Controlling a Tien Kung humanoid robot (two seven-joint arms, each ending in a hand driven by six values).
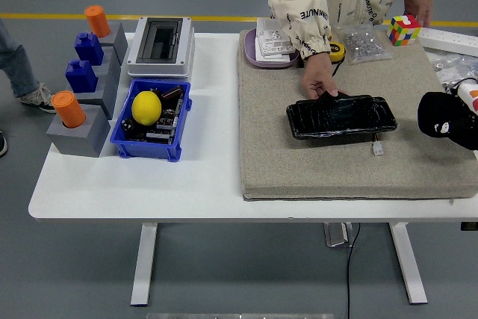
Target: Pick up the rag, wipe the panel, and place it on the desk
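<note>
Item 1, right hand (448, 119): entering from the 3 o'clock edge of the head view, hanging over the right end of the felt mat (284, 162). A black rag (441, 113) is bundled around it, so it is judged to be grasping the rag; the fingers themselves are not showing.

Item 2, panel (341, 116): a glossy black slab lying flat on the mat, its long axis running 9 o'clock to 3 o'clock, tilting slightly up toward 3. Its right end is lying at 9 o'clock from the rag, near but apart, with a small white connector (378, 149) trailing below that end.

Item 3, person's hand (319, 82): pressing on the panel's upper-left corner from 12 o'clock, apparently steadying it.

Item 4, left arm: not showing in the view. The right hand is therefore the only one placed for the wipe.

Judgement: the pick-up is looking complete; the wipe is pending. The coming move is calling for travel toward 9 o'clock and down onto the panel, then strokes along its long axis, stopping short of the person's hand. The free mat at 6 o'clock of the panel is offering room for setting the rag down afterward.
</note>
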